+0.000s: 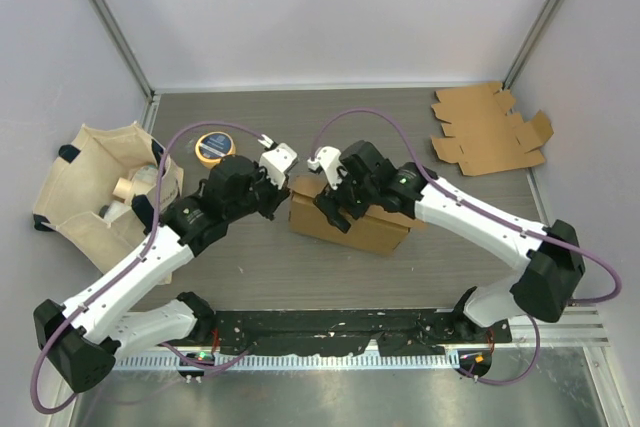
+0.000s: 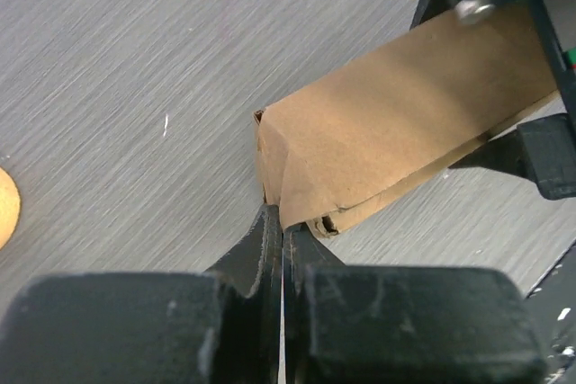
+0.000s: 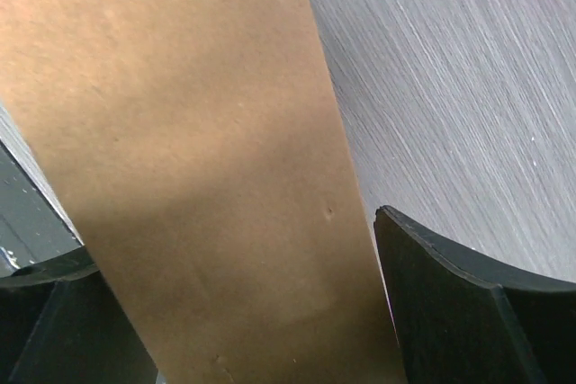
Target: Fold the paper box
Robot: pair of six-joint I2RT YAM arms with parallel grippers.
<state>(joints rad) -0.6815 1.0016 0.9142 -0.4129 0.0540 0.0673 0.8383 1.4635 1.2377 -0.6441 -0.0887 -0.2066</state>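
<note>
Paper box (image 1: pixel 350 222) sits near the middle of the table (image 1: pixel 250 277), between the two arms, lying slightly askew with its long side running left to right. It is partway there: it already stands up as a long, low brown carton with its sides raised and a top panel lying over them, so the main creases look made. What seems left is the left end, where a small flap curls loose under the corner and has not been tucked in, and I would guess some closing and pressing flat of the lid (the right end is hidden under the arm, so I cannot judge it).

The left claw (image 2: pixel 281 227) is closed tight at that near left corner, and as far as the close view lets me tell, it is nipping the thin cardboard edge there. The right claw (image 3: pixel 225 258) is spread wide, straddling the top panel with a finger close against each long side.

The cardboard is plain and smooth, with a faint dent or two. A flat unfolded blank (image 1: pixel 490 129) lies at the far right.
</note>
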